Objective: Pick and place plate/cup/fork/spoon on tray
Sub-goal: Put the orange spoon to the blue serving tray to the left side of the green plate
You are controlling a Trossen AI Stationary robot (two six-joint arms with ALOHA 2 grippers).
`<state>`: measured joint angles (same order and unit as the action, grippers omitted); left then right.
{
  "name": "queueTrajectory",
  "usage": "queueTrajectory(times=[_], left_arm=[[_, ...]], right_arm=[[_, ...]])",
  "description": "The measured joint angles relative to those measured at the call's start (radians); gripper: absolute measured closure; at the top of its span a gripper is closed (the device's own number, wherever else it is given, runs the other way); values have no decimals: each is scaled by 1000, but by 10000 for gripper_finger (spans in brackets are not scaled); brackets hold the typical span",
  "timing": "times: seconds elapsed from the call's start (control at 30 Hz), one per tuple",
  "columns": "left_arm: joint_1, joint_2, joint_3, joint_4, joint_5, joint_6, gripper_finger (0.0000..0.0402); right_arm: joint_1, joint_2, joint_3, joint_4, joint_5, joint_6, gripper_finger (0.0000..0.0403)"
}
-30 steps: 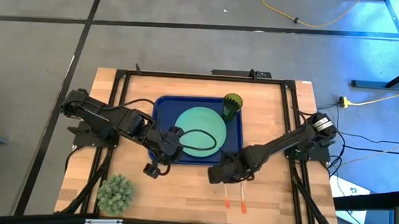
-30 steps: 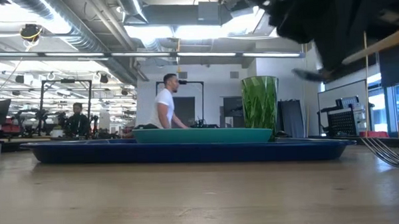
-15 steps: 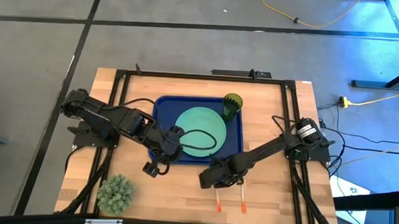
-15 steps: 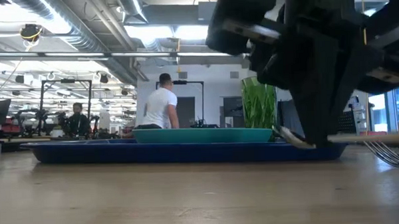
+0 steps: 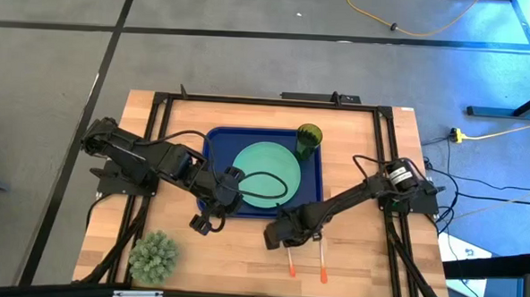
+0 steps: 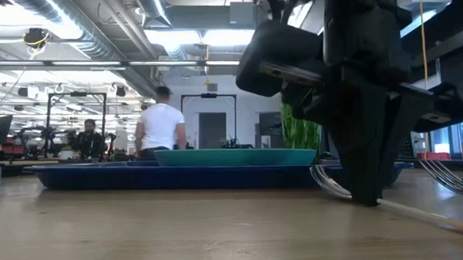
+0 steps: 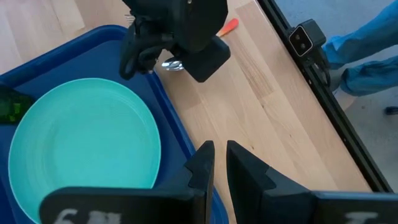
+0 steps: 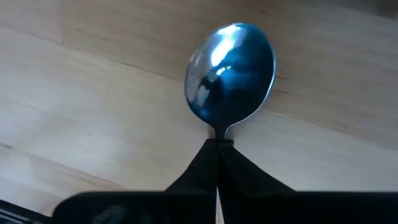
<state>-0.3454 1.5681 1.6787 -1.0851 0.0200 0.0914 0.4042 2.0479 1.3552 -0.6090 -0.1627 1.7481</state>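
Right fingers (image 8: pixel 217 163) closed on spoon (image 8: pixel 231 71) neck above table, left fingers (image 7: pixel 239 168) slightly apart, empty.

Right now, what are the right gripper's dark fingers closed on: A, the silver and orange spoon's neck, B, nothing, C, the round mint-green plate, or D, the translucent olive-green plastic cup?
A: in the right wrist view the right gripper is pinched shut on the spoon just behind its oval bowl, above the wooden table.
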Motion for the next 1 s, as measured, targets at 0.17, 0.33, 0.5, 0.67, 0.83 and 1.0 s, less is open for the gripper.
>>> queueTrajectory(times=[0.17, 0.33, 0.5, 0.67, 0.83, 1.0], left_arm=[[0, 0, 0, 0, 0, 0, 367], [0, 0, 0, 0, 0, 0, 367], [0, 0, 0, 0, 0, 0, 367], [0, 0, 0, 0, 0, 0, 367], [0, 0, 0, 0, 0, -1, 367], [0, 0, 0, -4, 0, -1, 367]], right_arm=[[-5, 8, 2, 0, -25, -6, 403], [-11, 9, 2, 0, -28, -4, 396], [-14, 9, 1, -2, -28, -4, 379], [-16, 10, 1, -2, -29, -3, 371], [-16, 10, 1, -2, -29, -3, 369], [-15, 4, 24, -45, -13, -1, 369]])
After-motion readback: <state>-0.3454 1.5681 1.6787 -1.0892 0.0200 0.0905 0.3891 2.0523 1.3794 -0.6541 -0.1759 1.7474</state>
